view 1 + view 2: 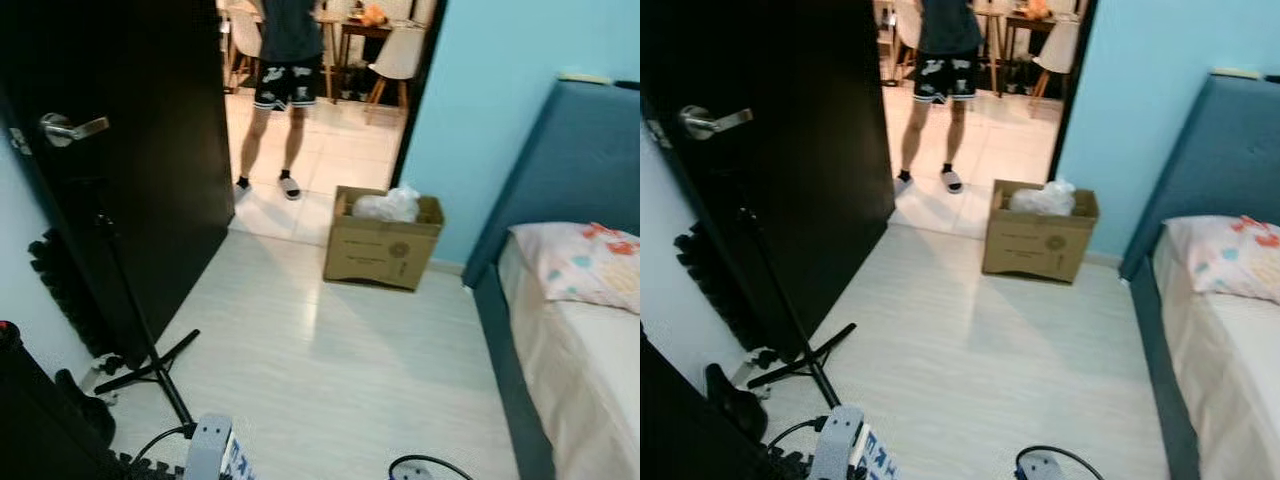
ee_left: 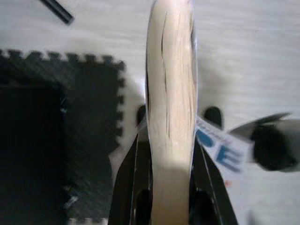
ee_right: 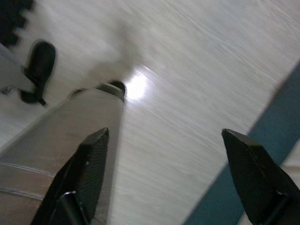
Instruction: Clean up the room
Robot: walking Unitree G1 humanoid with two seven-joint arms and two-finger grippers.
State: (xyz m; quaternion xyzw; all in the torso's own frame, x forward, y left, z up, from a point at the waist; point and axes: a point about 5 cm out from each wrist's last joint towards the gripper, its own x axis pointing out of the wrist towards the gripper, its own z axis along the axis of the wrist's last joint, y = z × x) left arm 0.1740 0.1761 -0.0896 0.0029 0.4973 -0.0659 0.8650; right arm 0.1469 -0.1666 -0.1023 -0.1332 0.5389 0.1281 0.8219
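Brown cardboard is what you see first: a cardboard box (image 1: 382,243) sits on the pale floor (image 1: 330,380) by the doorway, close to the blue wall (image 1: 490,110), and a crumpled white plastic bag (image 1: 386,205) sticks up out of its open top. Just past the box, a person (image 1: 284,90) in dark shorts and slippers stands in the doorway, with chairs (image 1: 398,55) behind them in the next room. You have the black door (image 1: 130,150) with its silver handle (image 1: 70,127) on your left, and a black stand (image 1: 145,350) with spread legs leans in front of it. Dark foam mat tiles (image 1: 60,290) lie along the white wall near it. On your right is the bed (image 1: 590,360) with a blue headboard (image 1: 560,170) and a pillow (image 1: 582,262) with coloured spots. Look at the left wrist view: your left pincer (image 2: 171,140) is clenched around a long pale wooden stick (image 2: 171,93), and under it lie a black puzzle-edge mat (image 2: 51,136) and a white slip with blue letters (image 2: 220,150). In the right wrist view, your right pincer (image 3: 171,159) is released, its two black fingers (image 3: 91,168) wide apart over bare floor, with the blue bed edge at one side.
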